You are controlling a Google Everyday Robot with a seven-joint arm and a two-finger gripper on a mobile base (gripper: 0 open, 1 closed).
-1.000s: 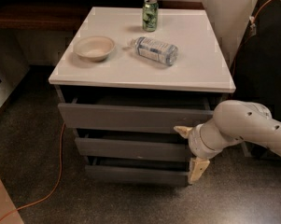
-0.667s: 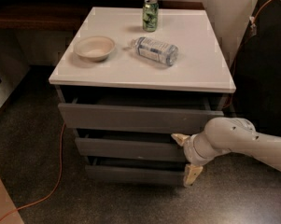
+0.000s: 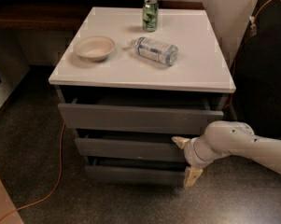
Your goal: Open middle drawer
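At the far left we see an orange cable trailing across the dark speckled floor and running up beside the desk's left side. The desk has a white top. On the left part of that top sits a pale, shallow bowl, upright. Further right, near the back edge, a green can stands upright. Just in front of it and slightly to the right, a clear water bottle lies on its side, apart from both the can and the bowl.

Below the top we see three grey drawer fronts stacked. The top drawer is the widest, with a dark gap above it. The middle drawer lies directly beneath, its plain flat front a little narrower and partly shaded by the one above. The bottom drawer is the narrowest, close to the floor.

At the right end of the middle drawer is the gripper. Its jaws are apart and set one over the other. The upper finger is at the top edge of the middle drawer's front, and the lower finger is down by the right end of the bottom drawer. We cannot tell whether either one presses on the grey fronts. The white arm reaches in from the right edge. Behind it stands a dark cabinet.
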